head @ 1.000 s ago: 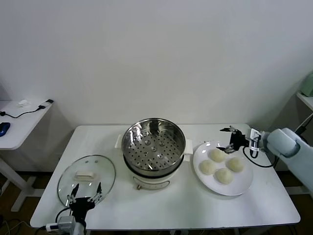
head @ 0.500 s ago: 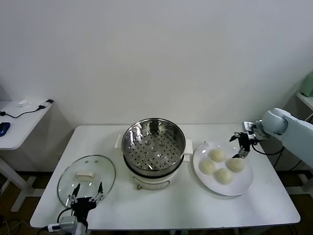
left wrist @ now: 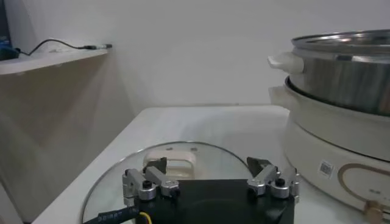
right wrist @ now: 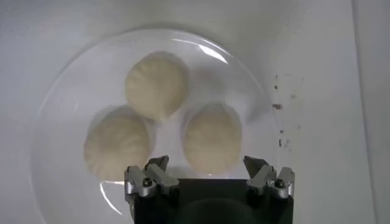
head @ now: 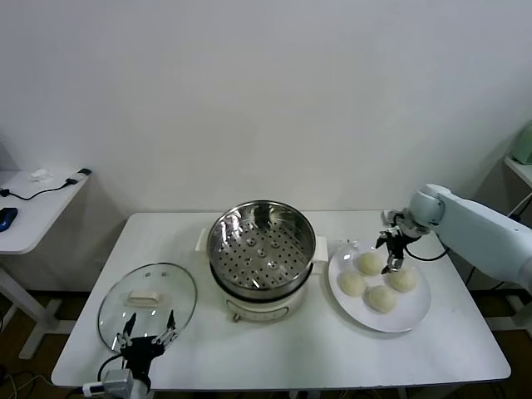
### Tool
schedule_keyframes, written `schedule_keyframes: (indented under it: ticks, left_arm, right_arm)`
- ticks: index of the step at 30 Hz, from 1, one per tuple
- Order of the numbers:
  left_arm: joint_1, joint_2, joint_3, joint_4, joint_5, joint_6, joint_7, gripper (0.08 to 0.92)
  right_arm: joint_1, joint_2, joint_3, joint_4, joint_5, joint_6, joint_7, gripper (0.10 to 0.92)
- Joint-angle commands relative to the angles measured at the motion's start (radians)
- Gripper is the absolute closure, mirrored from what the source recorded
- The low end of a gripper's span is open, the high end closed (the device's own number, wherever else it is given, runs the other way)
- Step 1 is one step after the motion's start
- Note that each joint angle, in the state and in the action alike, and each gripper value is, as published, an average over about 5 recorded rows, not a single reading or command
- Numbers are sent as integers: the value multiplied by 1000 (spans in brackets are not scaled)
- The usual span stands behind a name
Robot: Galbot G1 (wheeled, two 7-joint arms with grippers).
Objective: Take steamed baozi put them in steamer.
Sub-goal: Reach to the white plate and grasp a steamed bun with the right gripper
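Several cream-white steamed baozi lie on a white plate (head: 347, 311): one at the back (head: 370, 263), one on the left (head: 352, 284), one on the right (head: 403, 279), one in front (head: 381, 299). My right gripper (head: 391, 251) hovers open just above the plate's back part. In the right wrist view a baozi (right wrist: 212, 137) lies between its spread fingertips (right wrist: 206, 165), untouched, with two more (right wrist: 157, 84) (right wrist: 117, 143) beyond. The steel steamer (head: 261, 245) stands empty on its cream pot base, left of the plate. My left gripper (head: 148, 329) waits open at the front left.
A round glass lid (head: 147, 301) with a cream handle lies flat at the table's front left, right under the left gripper (left wrist: 207, 168); the steamer (left wrist: 341, 79) rises close beside it. A side desk (head: 33, 208) with cables stands beyond the table's left edge.
My right arm has swung in from beyond the plate's right edge, and its gripper has moved left and now points down over the buns. The left arm has stayed put.
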Motion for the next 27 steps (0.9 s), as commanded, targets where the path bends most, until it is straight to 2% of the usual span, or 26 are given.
schedule_keyframes:
  ticks: [1, 11, 17, 27]
  left_arm:
    - [0, -3, 1, -1, 3, -2, 0, 177]
    - [-8, 0, 2, 7, 5, -7, 1, 177]
    - [-10, -2, 2, 9, 7, -4, 1, 177]
    - [-9, -4, 4, 11, 11, -2, 0, 177]
  right_arm:
    - [-11, 96, -12, -112, -38, 0, -1, 203]
    - [-34, 139, 19, -163, -45, -5, 27, 208]
    - [-32, 145, 10, -158, -48, -13, 4, 291]
    - [-3, 124, -7, -114, -44, -18, -10, 356]
